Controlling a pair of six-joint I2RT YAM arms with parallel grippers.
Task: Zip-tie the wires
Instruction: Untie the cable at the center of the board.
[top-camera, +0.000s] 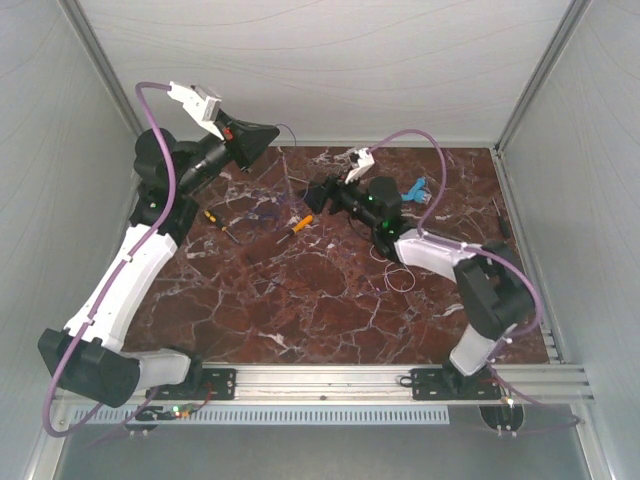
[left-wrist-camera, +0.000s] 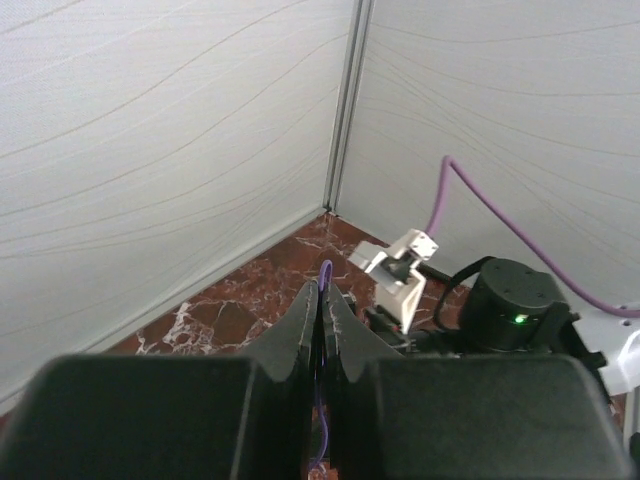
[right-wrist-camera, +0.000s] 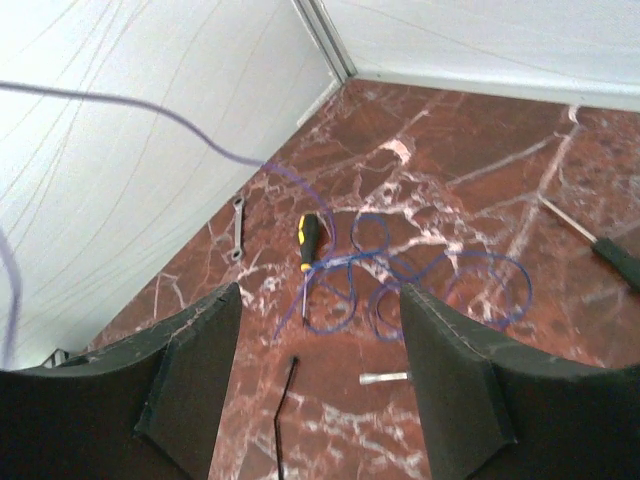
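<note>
The red marble tabletop (top-camera: 300, 300), enclosed by white walls (top-camera: 330, 60), carries the wires (right-wrist-camera: 390, 262) in blue loops. The left gripper (left-wrist-camera: 322, 292) is clamped on one raised strand. The right gripper (right-wrist-camera: 318, 320) has its fingers apart above the loops.

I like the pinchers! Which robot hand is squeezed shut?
The left gripper: fingers pressed together on a purple wire. The right gripper gapes wide open.

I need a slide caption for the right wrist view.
Open right gripper points toward wires looped on the red marble table.
</note>
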